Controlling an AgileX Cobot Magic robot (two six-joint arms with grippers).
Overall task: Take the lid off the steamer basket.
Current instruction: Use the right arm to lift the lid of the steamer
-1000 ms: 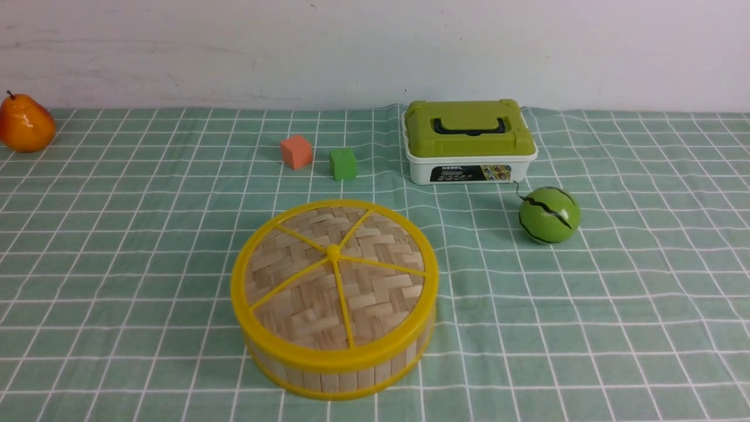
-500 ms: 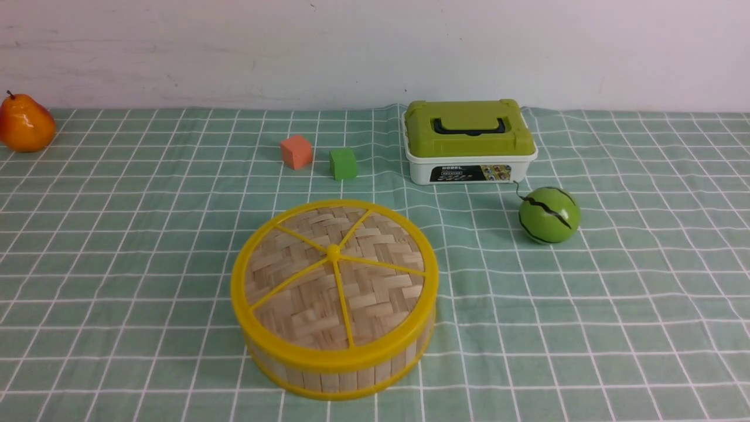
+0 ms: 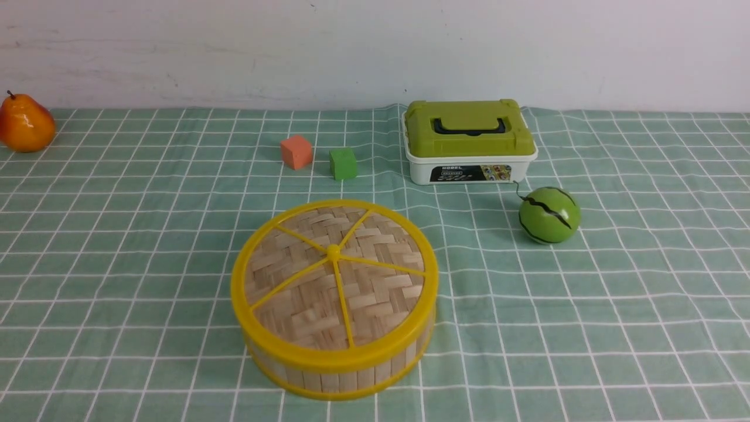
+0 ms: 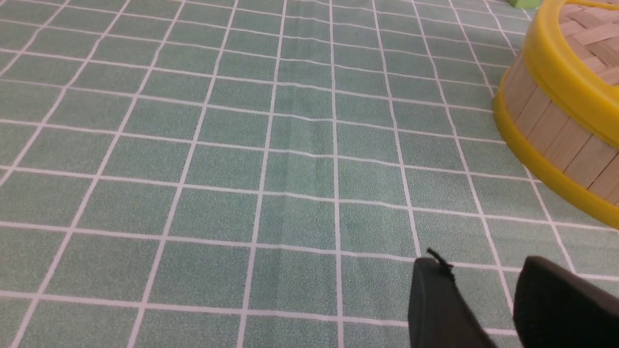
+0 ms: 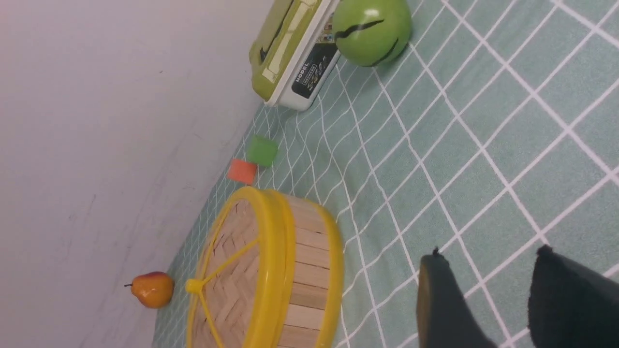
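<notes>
While the lid (image 3: 334, 281) sits on the steamer basket (image 3: 340, 375), hiding its inside, both arms' jaws gape, released.

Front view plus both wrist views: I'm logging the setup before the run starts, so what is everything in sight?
lid: one, woven bamboo with yellow rim and spokes, seated on the steamer basket
steamer basket: one, bamboo slats with yellow rims, near centre
pear: one, orange-yellow, far left by the wall
orange cube: one, orange, behind the basket
green cube: one, green, right of the orange cube
box: one, white with green lid, right of the cubes
watermelon ball: one, green with dark stripes, before the box's right end
tablecloth: one, green with white grid
left gripper: one, black, open, empty
right gripper: one, black, open, empty
</notes>
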